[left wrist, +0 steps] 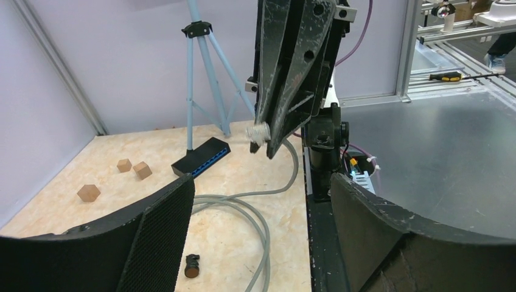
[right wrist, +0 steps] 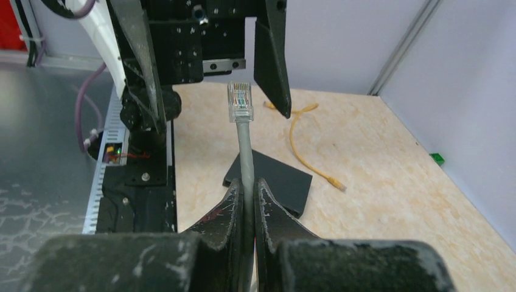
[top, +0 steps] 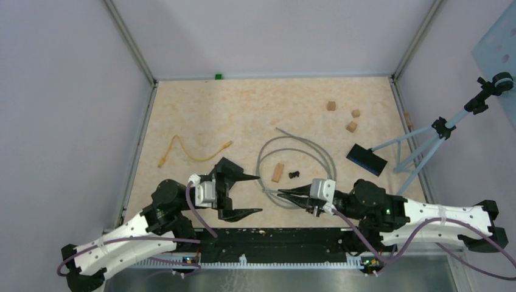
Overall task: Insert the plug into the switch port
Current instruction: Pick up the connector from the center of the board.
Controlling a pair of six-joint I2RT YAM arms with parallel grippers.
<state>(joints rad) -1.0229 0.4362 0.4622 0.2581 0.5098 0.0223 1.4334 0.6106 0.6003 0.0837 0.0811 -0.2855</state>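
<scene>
Fingers on the right arm, the right fingers (right wrist: pixel 234 210), are closed on the grey cable (right wrist: pixel 246 152) just behind the plug (right wrist: pixel 240 102). The plug is a clear, rectangular moulding with coloured wires visible inside. It projects beyond the fingertips, raised off the table (top: pixel 243 109) and well apart from the switch (top: pixel 367 159), on its left side.

The left fingers (top: pixel 240 177) are spread wide and hold nothing. The plug points toward the gap between them. Their inner faces carry black, finely ribbed pads.

The switch is a flat black box with a blue port face and lies flat on the pale, speckled table. The cable is round and smooth and forms a large loop left of the switch.

Three small wooden blocks (top: pixel 352 126) lie beyond the switch, toward the far wall. A thin yellow cable (top: pixel 182 149) lies far left of the switch. A light-blue tripod (top: pixel 439 128) stands just beside the switch, on its right.
</scene>
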